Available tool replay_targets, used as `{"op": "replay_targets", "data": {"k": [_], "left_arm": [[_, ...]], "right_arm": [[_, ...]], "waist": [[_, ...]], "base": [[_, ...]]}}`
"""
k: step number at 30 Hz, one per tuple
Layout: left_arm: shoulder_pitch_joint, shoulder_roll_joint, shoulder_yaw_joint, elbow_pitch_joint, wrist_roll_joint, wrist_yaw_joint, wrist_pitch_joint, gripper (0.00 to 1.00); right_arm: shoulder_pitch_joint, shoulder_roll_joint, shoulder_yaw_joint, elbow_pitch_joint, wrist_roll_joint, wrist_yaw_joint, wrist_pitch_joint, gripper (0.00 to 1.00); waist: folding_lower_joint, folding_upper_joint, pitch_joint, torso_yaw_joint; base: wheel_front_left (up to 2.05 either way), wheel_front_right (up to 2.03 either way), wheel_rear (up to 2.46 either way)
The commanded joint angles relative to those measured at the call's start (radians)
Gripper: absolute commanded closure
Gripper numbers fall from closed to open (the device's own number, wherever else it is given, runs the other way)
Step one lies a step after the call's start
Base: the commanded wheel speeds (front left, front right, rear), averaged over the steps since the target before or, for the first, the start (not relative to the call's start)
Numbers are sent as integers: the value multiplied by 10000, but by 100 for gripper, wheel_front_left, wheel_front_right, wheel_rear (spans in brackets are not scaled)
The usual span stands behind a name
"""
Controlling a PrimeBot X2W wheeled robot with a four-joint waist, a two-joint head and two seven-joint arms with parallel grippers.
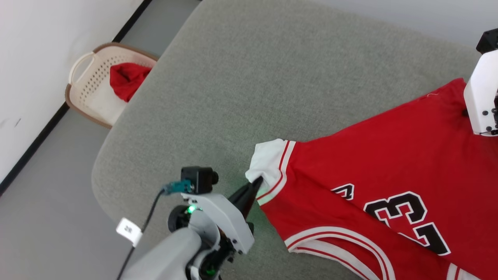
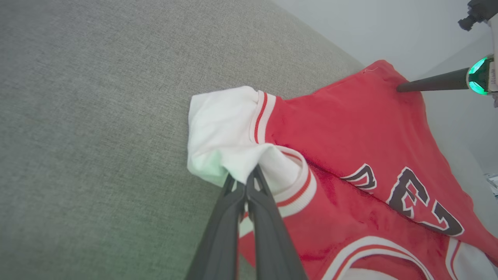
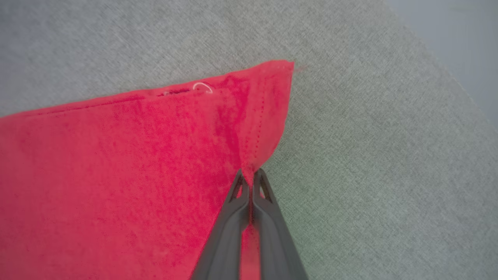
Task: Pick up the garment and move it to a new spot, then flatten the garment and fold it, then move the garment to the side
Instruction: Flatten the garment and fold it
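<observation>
Garment (image 1: 389, 155), sleeve (image 2: 221, 128) in closed left gripper (image 2: 249, 175), hem corner (image 3: 268, 112) in closed right gripper (image 3: 252, 175), grey surface (image 1: 253, 77) beyond

The head view looks steeply down on the grey padded surface (image 1: 272, 70), taking in its left edge. The left wrist view sits close over the white sleeve of the garment (image 2: 350, 128), facing across toward the right gripper (image 2: 398, 88). The right wrist view looks closely down on the garment's red corner, shared with both other views.
</observation>
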Motion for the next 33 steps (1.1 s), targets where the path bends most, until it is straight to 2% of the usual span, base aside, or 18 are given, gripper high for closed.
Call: {"op": "replay_targets", "data": {"k": [1,10,15,23,28,33], "left_arm": [[-241,98,64,68,-18,-49,114,100],[-1457,1148,142,-124,154,491,1627,100],[-2600,1726,208,-270,289,590,2654,100],[-5137,2330,296,338,822,318,4007,100],[-6811,2294,384,1315,1157,-18,4355,100],[-8380,2249,418,2503,1647,-426,4207,100]], "right_arm": [[279,-42,19,-104,160,-11,-158,100],[76,226,-193,-561,698,-11,-1087,100],[-223,604,-254,-650,769,-11,-1735,100],[-1112,1303,-505,-458,227,-11,-3484,100],[-1859,2032,-886,150,-339,-11,-4831,100],[-2823,2812,-1214,804,-1110,-11,-6134,100]], "waist": [[0,-1,-340,-82],[0,-1,-1288,-649],[0,-1,-1696,-1042],[0,-1,-2058,-1904],[0,-1,-2062,-2604],[0,-1,-1861,-3468]], "base": [[0,0,0],[0,0,0],[0,0,0],[0,0,0],[0,0,0],[0,0,0]]}}
